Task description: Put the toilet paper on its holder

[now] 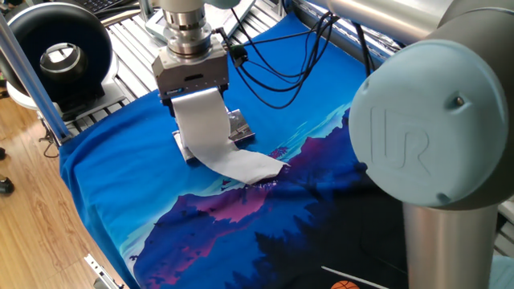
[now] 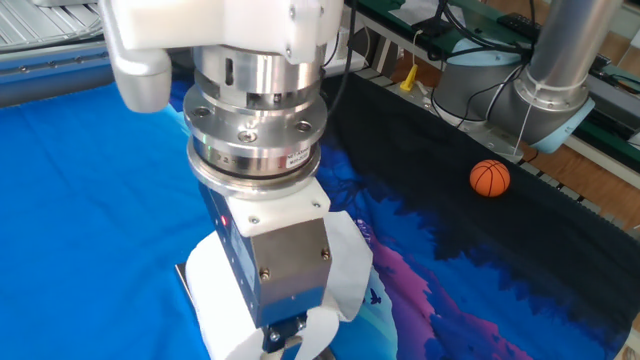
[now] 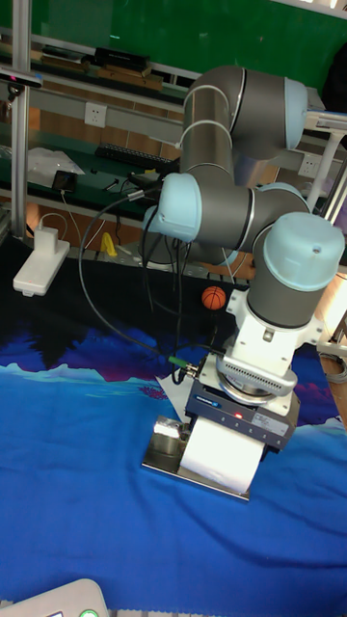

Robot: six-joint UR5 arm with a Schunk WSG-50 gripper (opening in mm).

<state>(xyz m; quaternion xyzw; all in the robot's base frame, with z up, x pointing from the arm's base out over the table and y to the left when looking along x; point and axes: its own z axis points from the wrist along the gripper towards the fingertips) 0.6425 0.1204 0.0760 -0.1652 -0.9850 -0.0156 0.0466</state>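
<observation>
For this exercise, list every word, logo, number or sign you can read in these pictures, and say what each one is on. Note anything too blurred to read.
"UR", raised logo: on the pale blue joint cap of the robot arm, in one fixed view.
Small sticker on the silver wrist ring above the gripper: print too small to read.
Toilet paper, holder, orange ball: no text visible.

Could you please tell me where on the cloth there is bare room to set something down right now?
The blue cloth is bare across the stretch left of the gripper in the other fixed view. The dark end between the toilet paper and the small basketball is open too. It is crowded at the holder, where the roll's loose sheet trails over the cloth.
</observation>
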